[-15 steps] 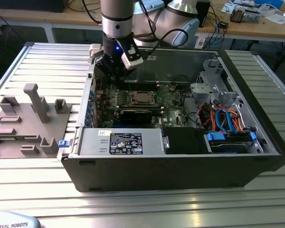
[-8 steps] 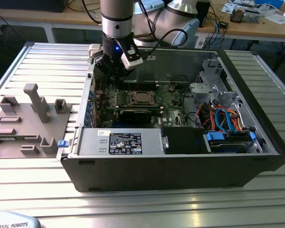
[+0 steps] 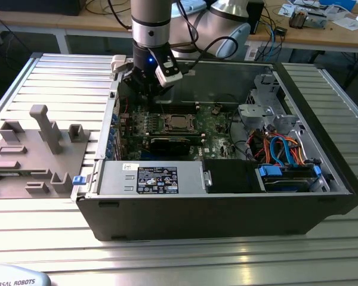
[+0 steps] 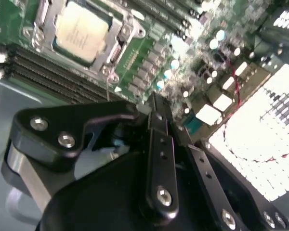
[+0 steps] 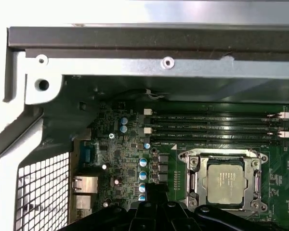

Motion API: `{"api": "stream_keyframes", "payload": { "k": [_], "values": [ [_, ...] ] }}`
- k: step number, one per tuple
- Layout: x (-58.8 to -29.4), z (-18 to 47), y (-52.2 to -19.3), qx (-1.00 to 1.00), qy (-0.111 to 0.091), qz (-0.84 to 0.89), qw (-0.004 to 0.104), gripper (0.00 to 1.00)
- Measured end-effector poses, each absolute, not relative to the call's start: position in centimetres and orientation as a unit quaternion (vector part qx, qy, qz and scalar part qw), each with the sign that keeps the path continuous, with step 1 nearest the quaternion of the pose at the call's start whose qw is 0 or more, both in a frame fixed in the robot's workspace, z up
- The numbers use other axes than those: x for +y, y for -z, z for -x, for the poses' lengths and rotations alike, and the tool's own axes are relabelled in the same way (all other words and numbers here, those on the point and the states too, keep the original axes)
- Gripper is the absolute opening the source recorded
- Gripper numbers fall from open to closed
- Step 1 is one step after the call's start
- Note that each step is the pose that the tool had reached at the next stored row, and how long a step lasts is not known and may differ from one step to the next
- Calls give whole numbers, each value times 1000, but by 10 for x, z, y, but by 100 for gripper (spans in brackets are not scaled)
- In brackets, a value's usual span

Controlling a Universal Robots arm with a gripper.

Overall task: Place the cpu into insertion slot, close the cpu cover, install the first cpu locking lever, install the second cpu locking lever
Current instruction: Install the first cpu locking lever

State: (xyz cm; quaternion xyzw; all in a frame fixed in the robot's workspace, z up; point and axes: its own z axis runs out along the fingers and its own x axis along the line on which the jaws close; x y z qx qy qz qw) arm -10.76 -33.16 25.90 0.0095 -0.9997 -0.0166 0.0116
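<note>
With the cpu (image 5: pixel 225 182) seated under its cover (image 5: pixel 225 155), our hand (image 4: pixel 156 103), pressed together and empty, hovers beside the socket for the lever step.

A silver-grey arm tube (image 3: pixel 150 12) with a black wrist band is seen, a blue light lit beneath it. White camera housings are clipped on, black cables looped behind. The black gripper (image 4: pixel 156 113) is studded with silver screws.

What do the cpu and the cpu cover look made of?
The cpu: a dull, pale silver-grey top, probably brushed metal, with faint print. The cpu cover: thin bright silvery plate, likely stamped steel, glinting along its edges around the chip.
</note>
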Motion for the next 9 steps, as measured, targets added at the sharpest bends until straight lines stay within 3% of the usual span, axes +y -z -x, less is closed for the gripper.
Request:
{"api": "stream_keyframes", "payload": {
  "k": [9],
  "values": [
    [-313,108,-259,-1000,17,-10,12,11]
  ]
}}
